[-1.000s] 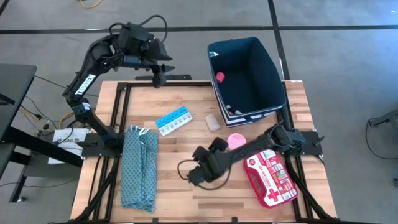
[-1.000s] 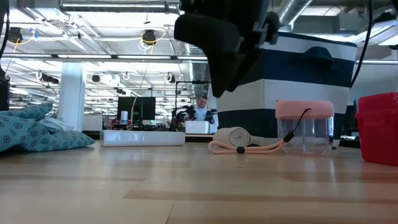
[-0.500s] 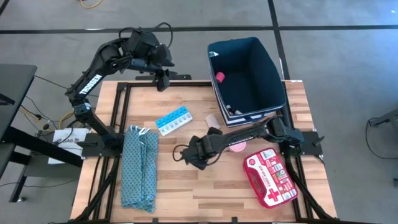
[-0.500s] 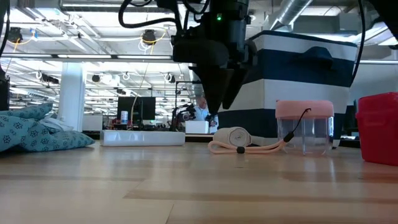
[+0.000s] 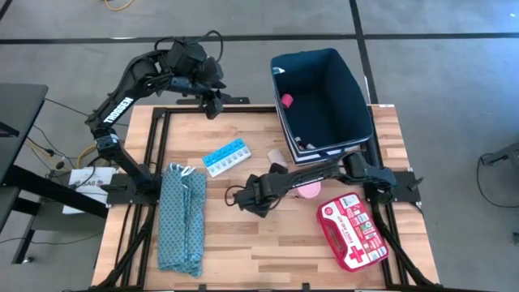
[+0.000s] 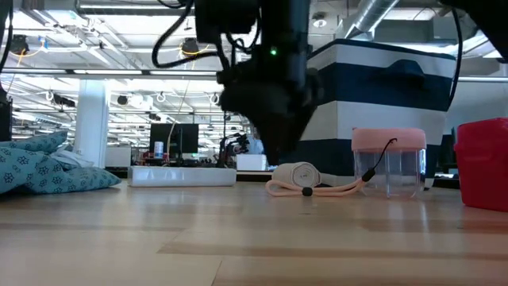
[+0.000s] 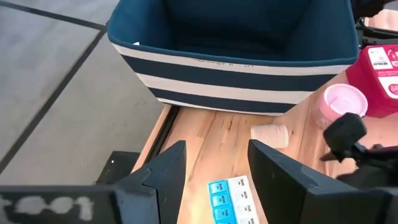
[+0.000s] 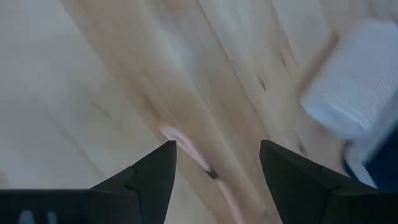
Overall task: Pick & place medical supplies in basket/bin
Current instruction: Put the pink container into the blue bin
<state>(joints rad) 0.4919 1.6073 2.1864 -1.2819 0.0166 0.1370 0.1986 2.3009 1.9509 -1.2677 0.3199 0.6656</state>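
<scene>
The right hand (image 5: 253, 195) hovers low over the tabletop (image 5: 235, 235), fingers spread wide and holding nothing. The bandage roll (image 5: 278, 158) lies just beyond it toward the bin (image 5: 361, 101), the pink-lidded jar (image 5: 309, 186) beside its arm. The left hand (image 5: 212, 104), open and empty, waits over the far edge, the pill strip (image 5: 226, 157) nearer.

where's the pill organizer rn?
In the high view the pill organizer lies flat on the table, left of centre, between the folded cloth and the bandage roll, untouched; the right hand is nearby.
</scene>
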